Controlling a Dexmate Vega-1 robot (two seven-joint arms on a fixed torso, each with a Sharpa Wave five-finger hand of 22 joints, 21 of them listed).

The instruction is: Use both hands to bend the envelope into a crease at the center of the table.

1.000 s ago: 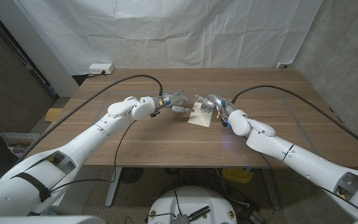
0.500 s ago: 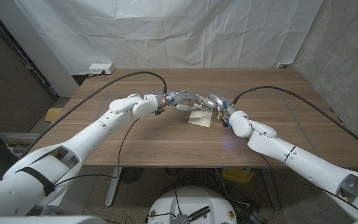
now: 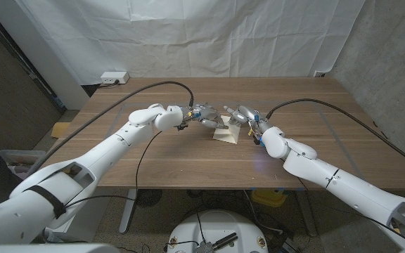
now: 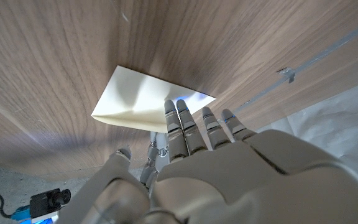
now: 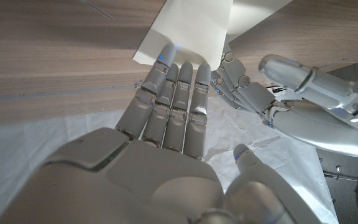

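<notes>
Cream paper envelope, smooth and matte, lying near the middle of the wooden table, bent with one flap lifted along a soft fold; seen as an angular, kite-like shape in the left wrist view. Table top of dark walnut-grained boards, with a thin pale line running across it. Left hand, grey metal and plastic, reaching in from 9 o'clock of the envelope, fingers straight and close together, tips at the paper's far edge; grip not clear. Right hand coming from 3 o'clock, fingers extended side by side with tips on the paper; whether anything is pinched cannot be told. Both hands close together above the envelope's 12 o'clock edge, covering part of that edge in the head view. White wrinkled cloth hanging behind the table; small white box at 11 o'clock beyond the table's corner. Black cables arching over both arms.
</notes>
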